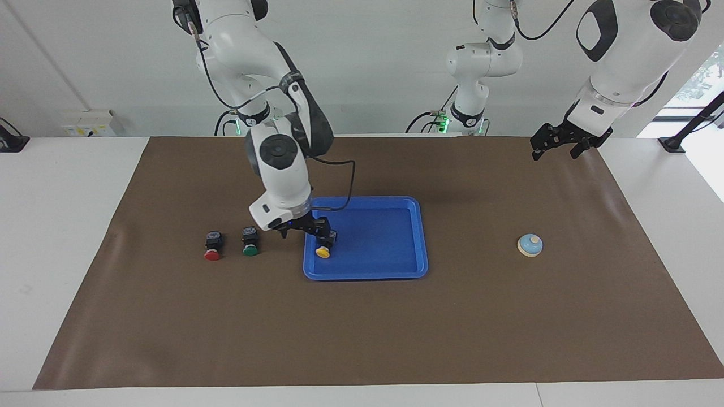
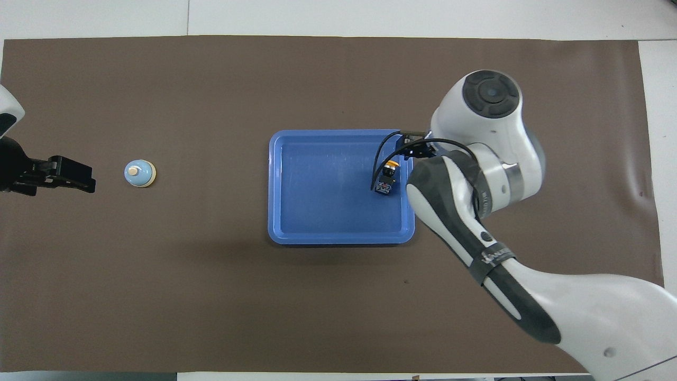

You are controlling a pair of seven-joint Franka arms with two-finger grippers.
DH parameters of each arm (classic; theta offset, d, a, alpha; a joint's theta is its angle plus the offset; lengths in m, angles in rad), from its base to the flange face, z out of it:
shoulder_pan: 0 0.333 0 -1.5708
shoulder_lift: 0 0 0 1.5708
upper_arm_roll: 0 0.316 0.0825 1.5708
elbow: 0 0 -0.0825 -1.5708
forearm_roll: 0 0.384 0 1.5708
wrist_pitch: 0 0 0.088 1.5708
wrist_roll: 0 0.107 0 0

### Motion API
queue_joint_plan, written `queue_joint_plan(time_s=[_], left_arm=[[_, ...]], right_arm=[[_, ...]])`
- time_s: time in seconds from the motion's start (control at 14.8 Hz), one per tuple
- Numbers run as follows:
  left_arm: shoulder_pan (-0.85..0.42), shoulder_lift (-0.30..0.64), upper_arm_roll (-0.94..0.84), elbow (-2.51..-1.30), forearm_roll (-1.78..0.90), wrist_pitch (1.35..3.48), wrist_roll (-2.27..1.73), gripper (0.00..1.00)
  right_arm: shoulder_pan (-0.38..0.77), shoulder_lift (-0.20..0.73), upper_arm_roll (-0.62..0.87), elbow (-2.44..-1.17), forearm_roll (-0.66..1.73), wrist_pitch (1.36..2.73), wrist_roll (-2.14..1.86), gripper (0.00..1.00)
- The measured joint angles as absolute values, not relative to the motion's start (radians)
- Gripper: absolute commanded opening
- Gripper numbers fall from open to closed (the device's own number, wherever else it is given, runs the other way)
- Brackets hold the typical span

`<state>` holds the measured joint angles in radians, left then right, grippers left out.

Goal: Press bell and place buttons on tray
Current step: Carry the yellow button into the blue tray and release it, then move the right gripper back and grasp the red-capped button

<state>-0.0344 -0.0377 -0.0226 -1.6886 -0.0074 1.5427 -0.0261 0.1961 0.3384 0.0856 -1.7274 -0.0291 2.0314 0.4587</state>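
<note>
The blue tray lies mid-mat. The yellow button is in the tray, by the rim toward the right arm's end, black body toward the robots. My right gripper is low over the tray, right at this button's body; it is open and holds nothing. The green button and red button lie on the mat beside the tray, toward the right arm's end; my arm hides them in the overhead view. The light-blue bell stands toward the left arm's end. My left gripper waits raised over the mat beside the bell.
A brown mat covers the table. The right arm's forearm reaches over the mat from the robots' end to the tray's rim. White table lies bare around the mat.
</note>
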Motion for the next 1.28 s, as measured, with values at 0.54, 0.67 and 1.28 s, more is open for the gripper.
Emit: queue_joint_plan(time_s=[0.54,0.67,1.28], left_arm=[[-0.034,-0.038,-0.023,-1.689,-0.007,1.543,-0.026,1.00],[-0.034,-0.038,-0.023,-1.689,-0.007,1.543,-0.026,1.00],[-0.034,-0.038,-0.023,-1.689,-0.007,1.543,-0.026,1.00]], right_arm=[[-0.141,0.273,0.082,-1.954,-0.029,2.169,0.053,1.00],[-0.142,0.259,0.086,-2.008,-0.029,2.191,0.050,1.00],[-0.145,0.231,0.094,-2.121,-0.029,2.291,-0.091,1.00]])
